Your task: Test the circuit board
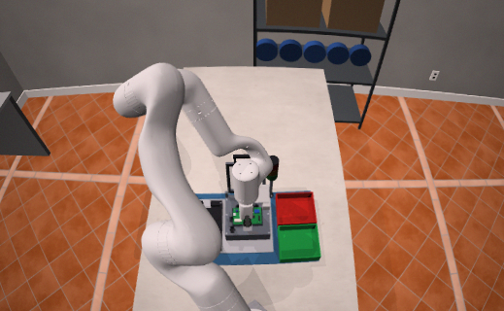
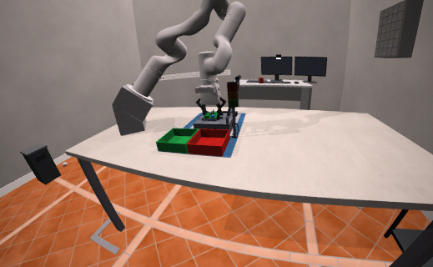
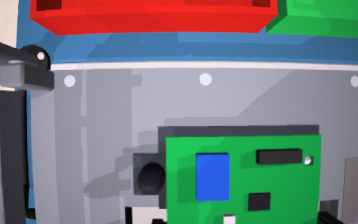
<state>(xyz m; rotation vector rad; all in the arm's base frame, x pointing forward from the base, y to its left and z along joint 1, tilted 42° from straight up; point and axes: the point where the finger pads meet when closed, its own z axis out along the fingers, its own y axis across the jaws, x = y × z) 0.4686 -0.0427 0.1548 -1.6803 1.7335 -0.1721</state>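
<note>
The wrist view's lower edge cuts off the near part of the circuit board [image 1: 257, 218] [image 2: 209, 116] [image 3: 245, 175], and the red bin [image 1: 295, 208] [image 2: 208, 143] [image 3: 155, 20] is cropped too.

Pale arm [image 1: 160, 146] [image 2: 225, 37] is arching high, forearm slanting down toward tester [image 1: 248, 237] [image 2: 211, 122] [image 3: 237, 130]. Wrist [image 1: 245, 182] [image 2: 208, 64] is standing roughly upright above tester. Gripper [image 1: 247, 220] [image 2: 211, 114] [image 3: 243, 220] is pointing down over tester, dark fingers spread fairly wide, gripping opposite sides of circuit board [image 1: 257, 216] [image 2: 211, 115] [image 3: 280, 182]. Arm's base [image 2: 131, 113] is standing well apart from tester.
</note>
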